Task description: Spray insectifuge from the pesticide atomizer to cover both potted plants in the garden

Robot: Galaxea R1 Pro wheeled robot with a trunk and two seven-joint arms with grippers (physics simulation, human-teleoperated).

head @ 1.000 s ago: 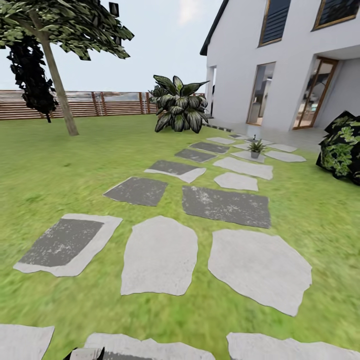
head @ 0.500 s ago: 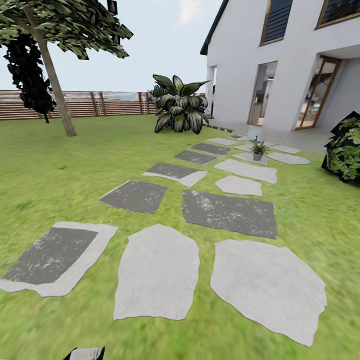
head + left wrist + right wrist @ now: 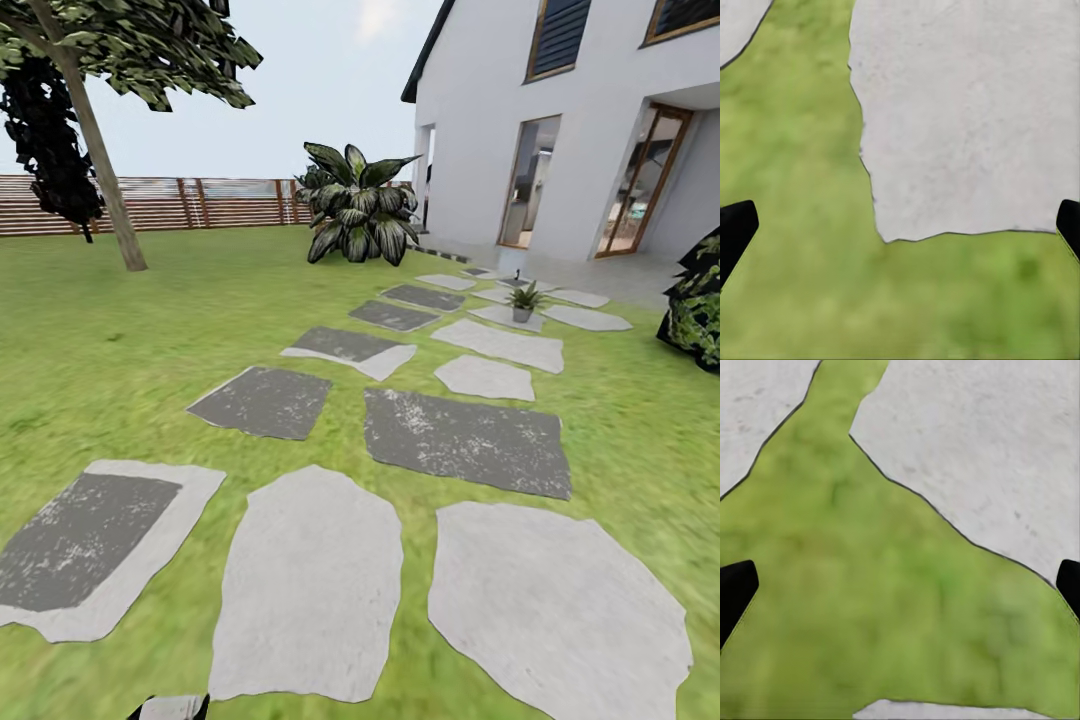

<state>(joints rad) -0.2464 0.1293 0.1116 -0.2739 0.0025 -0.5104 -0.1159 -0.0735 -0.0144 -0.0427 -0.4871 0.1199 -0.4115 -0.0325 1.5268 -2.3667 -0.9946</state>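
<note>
Head view: flat irregular grey stepping stones (image 3: 465, 440) cross lawn (image 3: 120, 340); left hand (image 3: 900, 229), right hand (image 3: 900, 589) spread.

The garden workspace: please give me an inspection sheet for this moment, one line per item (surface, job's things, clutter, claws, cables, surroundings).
Surface: green lawn with flat grey stepping stones leading toward the house.
Job's things: one small potted plant stands far ahead on a pale stone; too small to tell details. Pesticide atomizer: nothing seen.
Clutter: nothing seen.
Claws: left claw open, dark fingertips wide apart over grass and a stone edge, holding nothing; right claw open, likewise empty over grass between stones.
Cables: nothing seen.
Surroundings: white house at the right, big leafy bush by its corner, tree at the left, brown slatted fence behind, dark bush at the right edge.
</note>
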